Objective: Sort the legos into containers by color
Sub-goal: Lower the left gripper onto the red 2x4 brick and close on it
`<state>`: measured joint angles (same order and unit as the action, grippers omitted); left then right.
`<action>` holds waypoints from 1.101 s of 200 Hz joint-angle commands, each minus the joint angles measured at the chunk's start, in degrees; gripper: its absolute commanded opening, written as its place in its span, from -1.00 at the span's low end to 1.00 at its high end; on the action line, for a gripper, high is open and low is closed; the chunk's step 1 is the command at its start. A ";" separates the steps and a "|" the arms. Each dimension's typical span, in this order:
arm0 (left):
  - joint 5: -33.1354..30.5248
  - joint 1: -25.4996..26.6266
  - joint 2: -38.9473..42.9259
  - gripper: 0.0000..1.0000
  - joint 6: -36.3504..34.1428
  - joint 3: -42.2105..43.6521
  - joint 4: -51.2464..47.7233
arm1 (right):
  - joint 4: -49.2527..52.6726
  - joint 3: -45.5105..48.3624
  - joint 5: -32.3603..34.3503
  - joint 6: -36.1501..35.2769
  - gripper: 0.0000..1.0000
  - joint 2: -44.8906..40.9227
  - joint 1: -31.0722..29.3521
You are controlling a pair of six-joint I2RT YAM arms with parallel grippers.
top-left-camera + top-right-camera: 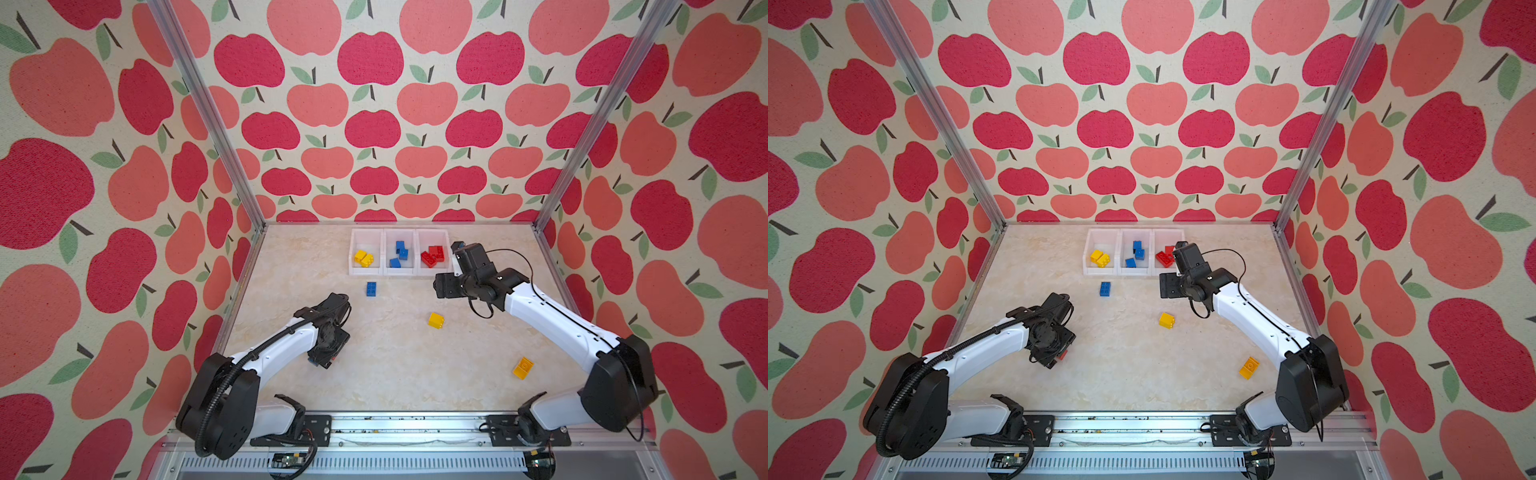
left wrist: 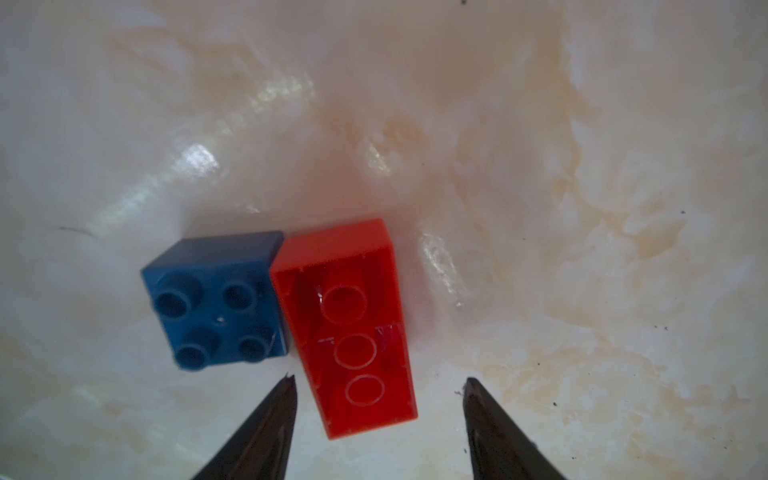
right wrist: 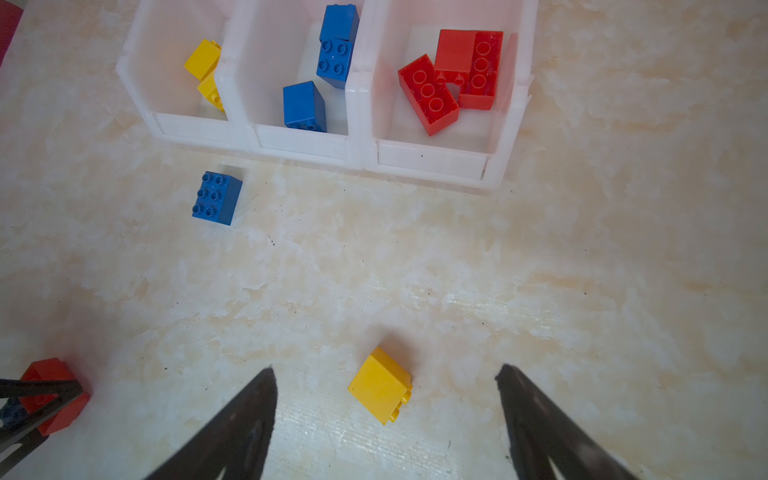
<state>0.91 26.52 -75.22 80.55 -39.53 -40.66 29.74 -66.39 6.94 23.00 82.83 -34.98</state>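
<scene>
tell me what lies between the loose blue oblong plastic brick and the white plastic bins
Only bare tabletop between the blue oblong plastic brick and white plastic bins, per the right wrist view.

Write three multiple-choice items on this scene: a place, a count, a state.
1. In a top view, which of the containers holds blue bricks?
A left
B middle
C right

2. How many yellow bricks lie loose on the table?
A none
B five
C two

3. The red brick at the left tool lies:
A hollow underside up
B studs up
C stacked on another brick

1 B: blue fills the middle one.
2 C: one lies mid-table, one nearer the front edge.
3 A: its open tubes face the wrist camera.
</scene>
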 commanded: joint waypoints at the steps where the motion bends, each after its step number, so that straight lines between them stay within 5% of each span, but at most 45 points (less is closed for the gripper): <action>1: 0.43 0.15 -1.05 0.29 4.94 1.03 -0.80 | 1.71 -0.76 -0.16 0.46 0.72 -0.83 0.55; 61: -0.29 -0.68 -3.62 0.17 3.93 0.59 0.06 | 1.72 -0.89 -0.42 0.55 0.72 -0.77 0.97; 220: -2.71 1.31 -4.32 -0.53 -1.07 -4.07 -2.20 | 1.84 2.73 0.17 1.82 0.72 -4.43 1.66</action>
<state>0.38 26.52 -78.87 79.85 -39.92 -39.77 29.80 -65.17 6.92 23.40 81.03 -33.93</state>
